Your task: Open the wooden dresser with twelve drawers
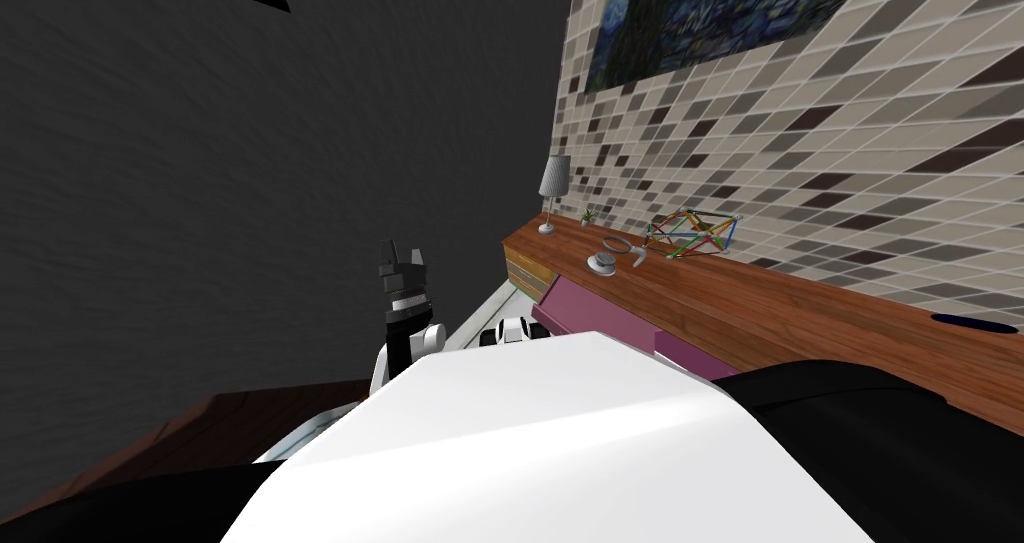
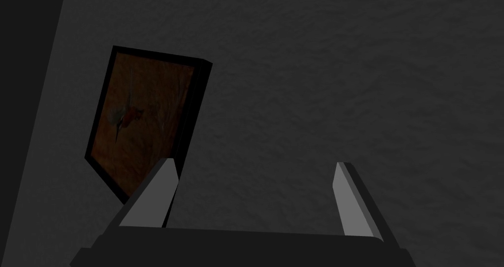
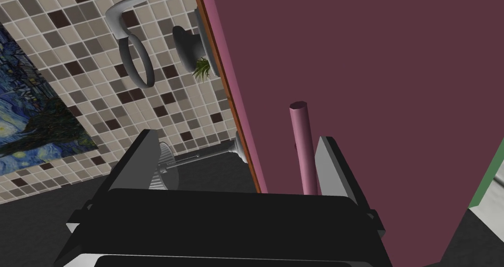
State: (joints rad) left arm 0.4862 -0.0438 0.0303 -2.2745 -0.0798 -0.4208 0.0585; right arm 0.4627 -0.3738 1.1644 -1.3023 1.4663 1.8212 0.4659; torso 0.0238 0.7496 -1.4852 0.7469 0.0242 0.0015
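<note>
Drawers of the dresser are mostly hidden in the head view. Under its long wooden top along the tiled wall, a purple drawer front shows, with slivers of yellowish ones past it, so their count cannot be told. The right claw faces that purple front close up, fingers spread wide and gripping nothing. The pink bar handle stands between them, just beside one finger; whether they touch is unclear, and its near end is hidden behind the claw's dark body. A lamp, a small plant and a coloured wire frame sit on the top. The left arm is raised upright, away from the dresser, its claw open and empty.
</note>
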